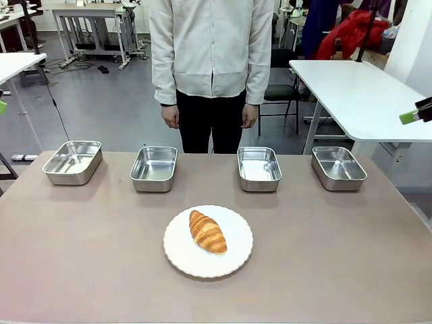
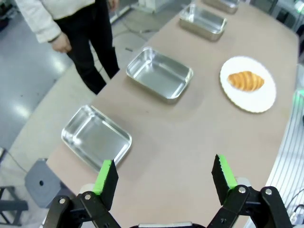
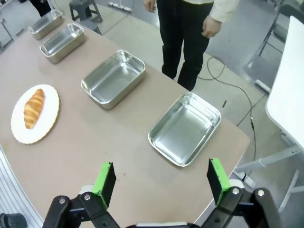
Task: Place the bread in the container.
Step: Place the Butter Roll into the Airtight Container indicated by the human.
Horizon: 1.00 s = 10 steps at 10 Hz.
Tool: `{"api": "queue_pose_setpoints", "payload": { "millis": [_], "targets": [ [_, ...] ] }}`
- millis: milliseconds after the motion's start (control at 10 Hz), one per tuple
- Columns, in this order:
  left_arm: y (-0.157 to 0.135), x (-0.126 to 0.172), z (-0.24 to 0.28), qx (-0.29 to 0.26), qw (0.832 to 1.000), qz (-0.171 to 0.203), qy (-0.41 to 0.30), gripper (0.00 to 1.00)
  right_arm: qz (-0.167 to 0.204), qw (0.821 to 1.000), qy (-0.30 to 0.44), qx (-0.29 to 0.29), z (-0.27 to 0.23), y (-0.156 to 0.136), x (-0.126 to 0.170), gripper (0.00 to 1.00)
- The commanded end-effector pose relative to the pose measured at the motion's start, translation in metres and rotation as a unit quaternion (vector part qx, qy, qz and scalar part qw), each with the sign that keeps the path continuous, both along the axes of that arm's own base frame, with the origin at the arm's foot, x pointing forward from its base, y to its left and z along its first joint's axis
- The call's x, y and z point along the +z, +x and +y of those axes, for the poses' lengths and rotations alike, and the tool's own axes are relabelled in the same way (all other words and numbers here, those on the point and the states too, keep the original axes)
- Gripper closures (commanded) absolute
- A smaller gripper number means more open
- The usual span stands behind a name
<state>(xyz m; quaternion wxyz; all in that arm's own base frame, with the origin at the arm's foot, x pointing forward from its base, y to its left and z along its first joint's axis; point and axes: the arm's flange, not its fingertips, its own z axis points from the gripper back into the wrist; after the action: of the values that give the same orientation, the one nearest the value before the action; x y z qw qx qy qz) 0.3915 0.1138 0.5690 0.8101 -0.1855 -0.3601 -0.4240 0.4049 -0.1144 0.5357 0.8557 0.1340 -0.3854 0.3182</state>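
The left gripper [image 2: 164,164] hangs well left of the plate [image 1: 236,260] and the right gripper [image 3: 161,165] well right of it. Both have their jaws spread wide with nothing between them. The bread [image 1: 208,231] lies slantwise on the middle of the plate. Beyond the plate four empty pans stand in a row: far-left pan [image 1: 72,162], left pan [image 1: 154,168], right pan [image 1: 259,168], far-right pan [image 1: 338,167]. Behind them, straight past the plate, stands a person [image 1: 212,54] with arms down.

Bread [image 3: 33,109] lies on plate [image 3: 50,112] (gripper [image 3: 160,177] jaws apart).
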Motion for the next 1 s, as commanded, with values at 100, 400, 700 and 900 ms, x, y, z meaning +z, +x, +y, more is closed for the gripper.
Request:
{"api": "queue_pose_setpoints", "payload": {
  "millis": [100, 400, 700, 900],
  "targets": [
    [0.005, -0.002, 0.010, -0.014, 0.999, -0.004, -0.033, 0.00, -0.006, 0.999, 0.042, 0.026, -0.016, 0.014, -0.003, 0.00],
    [0.007, -0.003, 0.013, -0.015, 0.999, -0.001, -0.044, 0.00, -0.004, 0.997, 0.074, 0.030, -0.028, 0.017, -0.006, 0.00],
    [0.004, -0.005, 0.023, -0.015, 0.998, -0.007, -0.059, 0.00, -0.003, 0.997, 0.080, 0.023, -0.038, 0.015, -0.008, 0.00],
    [0.002, -0.006, 0.031, -0.013, 0.997, -0.016, -0.076, 0.00, 0.001, 0.996, 0.084, 0.024, -0.043, 0.015, -0.010, 0.00]
  ]
}}
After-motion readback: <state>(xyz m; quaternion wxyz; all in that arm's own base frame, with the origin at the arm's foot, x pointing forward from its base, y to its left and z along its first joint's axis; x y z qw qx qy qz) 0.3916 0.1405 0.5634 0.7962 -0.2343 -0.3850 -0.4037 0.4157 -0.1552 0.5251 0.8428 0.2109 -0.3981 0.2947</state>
